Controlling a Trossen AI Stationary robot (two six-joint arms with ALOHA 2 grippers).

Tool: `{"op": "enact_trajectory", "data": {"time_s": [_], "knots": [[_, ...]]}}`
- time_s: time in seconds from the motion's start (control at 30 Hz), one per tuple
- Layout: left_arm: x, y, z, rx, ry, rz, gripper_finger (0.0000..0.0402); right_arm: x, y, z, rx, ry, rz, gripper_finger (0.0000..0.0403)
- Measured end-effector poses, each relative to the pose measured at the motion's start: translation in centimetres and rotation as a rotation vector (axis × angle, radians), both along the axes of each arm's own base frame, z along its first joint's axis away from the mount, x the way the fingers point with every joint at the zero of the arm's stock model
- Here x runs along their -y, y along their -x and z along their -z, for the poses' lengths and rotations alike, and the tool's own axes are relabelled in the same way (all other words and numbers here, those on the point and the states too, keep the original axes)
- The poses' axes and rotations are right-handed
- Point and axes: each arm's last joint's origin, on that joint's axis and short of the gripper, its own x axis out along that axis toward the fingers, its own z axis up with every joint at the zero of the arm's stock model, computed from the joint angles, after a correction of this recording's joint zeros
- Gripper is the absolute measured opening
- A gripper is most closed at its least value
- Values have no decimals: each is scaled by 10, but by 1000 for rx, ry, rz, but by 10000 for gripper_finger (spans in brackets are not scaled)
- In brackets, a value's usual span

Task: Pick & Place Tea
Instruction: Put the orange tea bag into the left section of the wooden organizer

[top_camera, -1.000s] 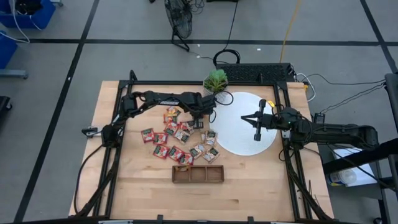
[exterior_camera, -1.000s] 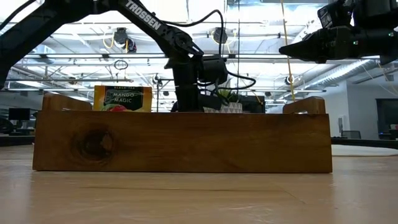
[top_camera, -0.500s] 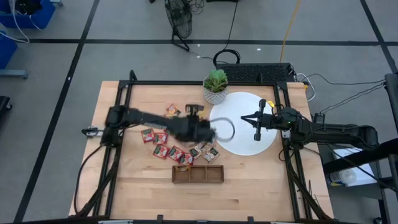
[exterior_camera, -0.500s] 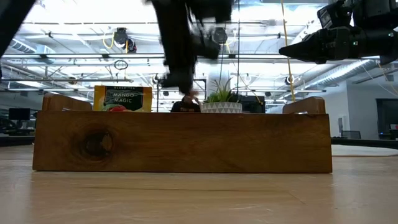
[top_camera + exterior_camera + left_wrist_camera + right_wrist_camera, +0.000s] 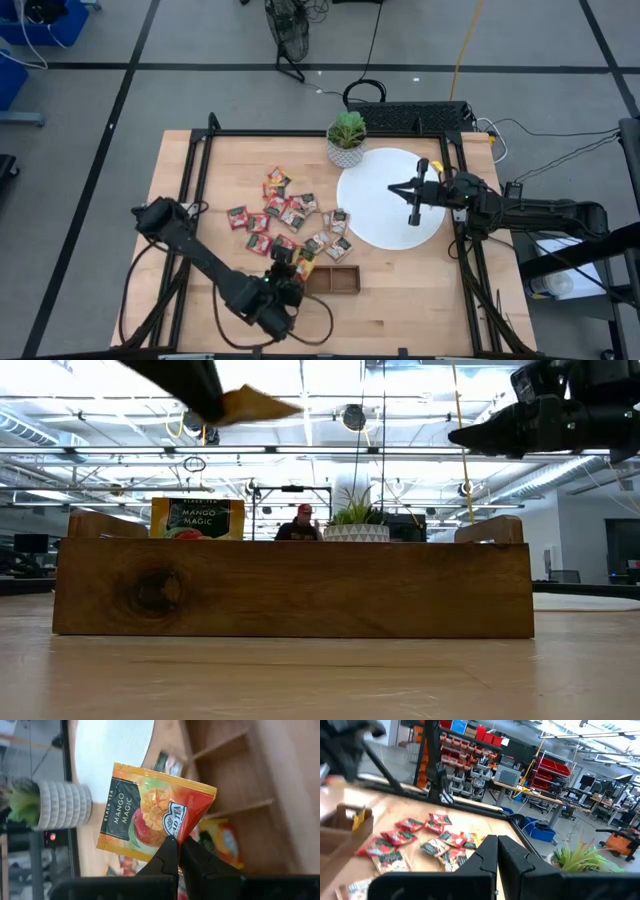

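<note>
My left gripper (image 5: 289,274) hangs over the left end of the brown wooden tray (image 5: 335,281), near the table's front edge, shut on an orange-yellow "Mango Magic" tea sachet (image 5: 150,815). In the low view that sachet (image 5: 255,405) shows high above the tray wall (image 5: 290,585). Another orange-yellow sachet (image 5: 197,518) stands in the tray's left compartment. Several red and pale sachets (image 5: 285,222) lie flat on the wood left of the white disc (image 5: 380,225). My right gripper (image 5: 393,186) waits shut, held level above the disc. My left gripper pinches the sachet near one corner (image 5: 168,836) between its two fingertips (image 5: 192,855). The fingers slant down toward the tray. The sachet sticks out flat beyond the fingertips, lifted clear of the tray and table.
A small potted green plant (image 5: 347,137) stands at the disc's far left rim. A black frame (image 5: 200,200) runs along the table's sides. Bare wood (image 5: 420,290) lies right of the tray. A person (image 5: 298,525) sits in the room behind the table.
My left gripper has swung from the sachet pile near the plant toward the table's near edge and risen, rolling as it went. It stayed shut. The orange-yellow sachet has been carried clear of the table to above the tray's left end.
</note>
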Motion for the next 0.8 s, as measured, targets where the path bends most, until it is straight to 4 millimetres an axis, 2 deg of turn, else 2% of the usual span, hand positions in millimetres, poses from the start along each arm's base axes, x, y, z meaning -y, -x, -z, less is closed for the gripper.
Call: {"op": "enact_trajectory", "data": {"time_s": [0.07, 0.17, 0.3, 0.4, 0.8], "knots": [[1, -1, 7, -39, 42, -29, 7, 0, 0, -1, 13, -25, -2, 0], [15, 0, 27, -81, 80, -44, 7, 0, 0, -1, 18, -72, -6, 0], [33, 9, 46, -101, 64, -44, 7, 0, 0, 0, 18, -123, -9, 0], [39, 10, 58, -120, 67, -56, 7, 0, 0, 0, 21, -126, -10, 0], [34, 12, 65, -74, 19, -122, 7, 0, 0, -2, 51, -167, -14, 0]]}}
